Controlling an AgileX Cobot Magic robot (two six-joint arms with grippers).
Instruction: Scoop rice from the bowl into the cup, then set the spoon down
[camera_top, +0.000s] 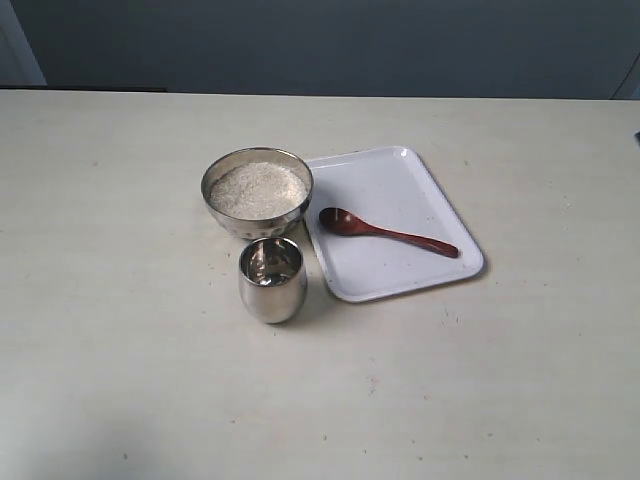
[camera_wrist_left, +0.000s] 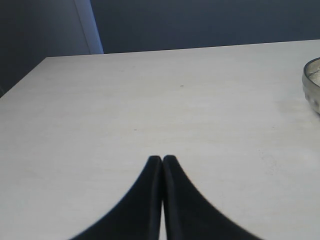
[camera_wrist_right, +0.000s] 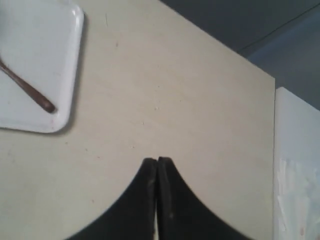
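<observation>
A silver bowl (camera_top: 257, 161) heaped with off-white rice (camera_top: 257, 190) stands mid-table. Just in front of it is the steel cup (camera_top: 272, 281). The reddish-brown wooden spoon (camera_top: 386, 232) lies on a white tray (camera_top: 395, 175) to the right of the bowl. Neither gripper shows in the exterior view. My left gripper (camera_wrist_left: 162, 159) is shut and empty over bare table, with the bowl's rim (camera_wrist_left: 312, 82) off to one side. My right gripper (camera_wrist_right: 157, 161) is shut and empty too, away from the spoon handle (camera_wrist_right: 30, 91) on the tray corner (camera_wrist_right: 67, 60).
The pale table (camera_top: 120, 330) stretches wide on all sides of the objects. Its far edge meets a dark wall (camera_top: 330, 45). In the right wrist view the table's edge (camera_wrist_right: 273, 150) borders a white surface (camera_wrist_right: 297, 170).
</observation>
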